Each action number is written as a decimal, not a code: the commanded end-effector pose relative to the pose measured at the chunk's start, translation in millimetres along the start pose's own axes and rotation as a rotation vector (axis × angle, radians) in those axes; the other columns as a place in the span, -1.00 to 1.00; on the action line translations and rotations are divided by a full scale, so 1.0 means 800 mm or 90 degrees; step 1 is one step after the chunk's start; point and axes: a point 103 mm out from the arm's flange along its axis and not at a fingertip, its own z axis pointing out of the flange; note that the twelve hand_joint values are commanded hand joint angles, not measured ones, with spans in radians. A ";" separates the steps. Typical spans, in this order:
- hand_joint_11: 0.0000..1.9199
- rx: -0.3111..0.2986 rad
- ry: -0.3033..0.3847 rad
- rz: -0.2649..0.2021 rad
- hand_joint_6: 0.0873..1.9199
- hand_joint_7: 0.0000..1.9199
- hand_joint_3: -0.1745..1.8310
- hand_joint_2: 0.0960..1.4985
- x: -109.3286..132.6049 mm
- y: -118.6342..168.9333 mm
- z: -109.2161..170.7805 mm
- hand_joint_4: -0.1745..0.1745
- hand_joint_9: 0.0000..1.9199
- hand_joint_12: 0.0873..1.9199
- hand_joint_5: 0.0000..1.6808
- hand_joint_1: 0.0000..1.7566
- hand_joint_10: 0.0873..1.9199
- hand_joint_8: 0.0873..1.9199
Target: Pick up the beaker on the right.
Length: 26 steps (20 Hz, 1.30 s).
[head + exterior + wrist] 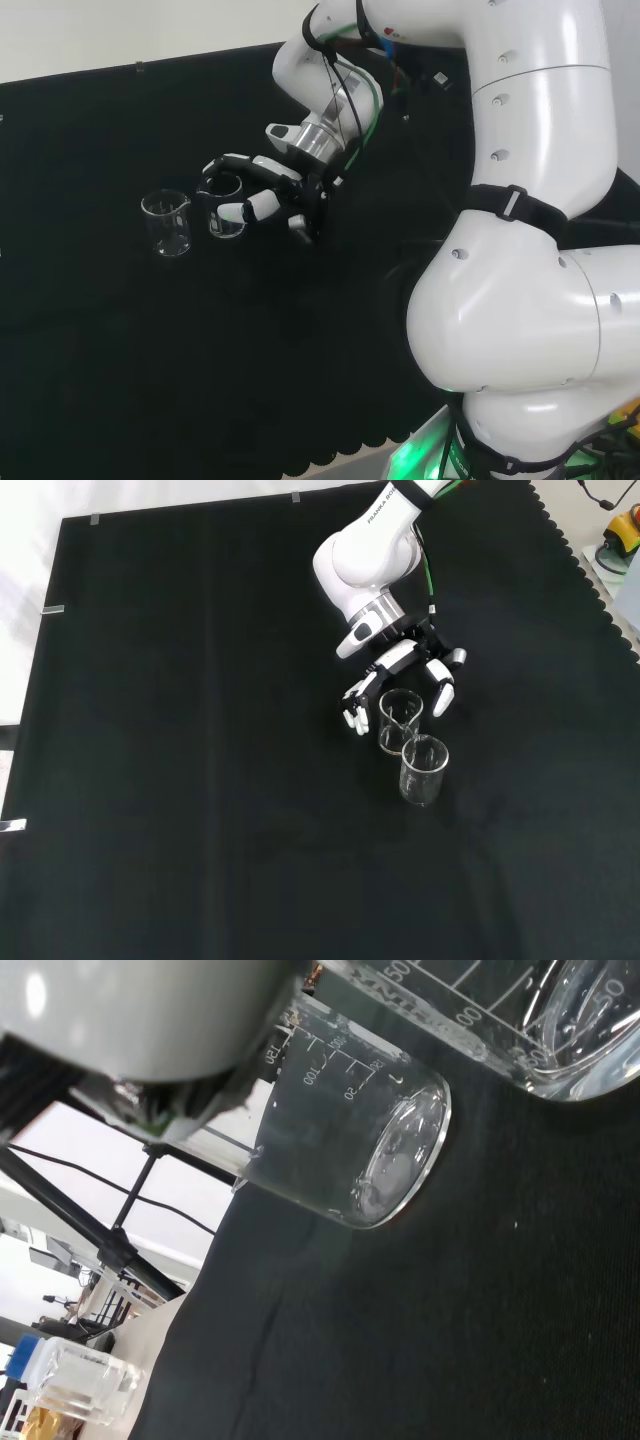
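Two clear glass beakers stand close together on the black cloth. In the head view the right beaker [225, 205] sits between the fingers and thumb of the hand [275, 190], and the left beaker [166, 224] stands free beside it. In the front view the hand [400, 665] comes from above; its fingers [354, 706] and thumb [442, 694] reach down either side of the farther beaker [401, 718], with small gaps showing. The nearer beaker [423, 769] almost touches it. Both beakers rest on the cloth. The wrist view has the close beaker [530, 1020] and the other beaker [350, 1135].
The arm's white links [530, 250] rise at the right of the head view. In the front view the cloth's scalloped edge [590, 570] runs down the right side, with bare cloth to the left and below the beakers. In the wrist view a plastic container [70, 1380] stands off the cloth.
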 end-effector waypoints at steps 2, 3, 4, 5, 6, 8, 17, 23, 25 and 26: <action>-1.00 0.001 0.000 -0.002 -0.17 -0.61 0.23 -0.76 0.000 0.001 0.002 -0.27 -0.55 0.21 -0.77 0.10 -0.45 -0.30; -1.00 0.000 -0.001 -0.002 -0.17 -0.61 0.23 -0.76 0.000 0.002 0.002 -0.27 -0.55 0.21 -0.77 0.10 -0.45 -0.30; -1.00 0.001 -0.001 -0.002 -0.17 -0.61 0.23 -0.76 0.000 0.002 0.002 -0.27 -0.55 0.21 -0.77 0.10 -0.45 -0.29; -1.00 0.003 -0.002 -0.003 -0.17 -0.60 0.23 -0.76 0.000 0.002 0.002 -0.27 -0.55 0.21 -0.76 0.11 -0.45 -0.29; -1.00 0.006 -0.002 -0.004 -0.17 -0.60 0.23 -0.76 0.000 0.003 0.002 -0.27 -0.54 0.21 -0.76 0.11 -0.45 -0.29; -1.00 0.018 -0.003 -0.004 -0.17 -0.59 0.23 -0.76 -0.001 0.008 0.004 -0.26 -0.54 0.21 -0.75 0.11 -0.44 -0.29; -1.00 0.044 -0.015 -0.009 -0.16 -0.56 0.23 -0.75 -0.002 0.012 0.004 -0.22 -0.52 0.23 -0.71 0.12 -0.44 -0.28; -1.00 0.041 -0.015 -0.007 -0.14 -0.53 0.23 -0.75 -0.004 0.011 0.007 -0.19 -0.50 0.24 -0.68 0.12 -0.43 -0.27; -1.00 0.039 -0.013 -0.007 -0.14 -0.53 0.23 -0.75 -0.005 0.011 0.007 -0.18 -0.50 0.24 -0.67 0.12 -0.43 -0.27; -1.00 0.036 -0.014 -0.007 -0.13 -0.52 0.23 -0.75 -0.005 0.011 0.006 -0.18 -0.50 0.25 -0.66 0.12 -0.43 -0.27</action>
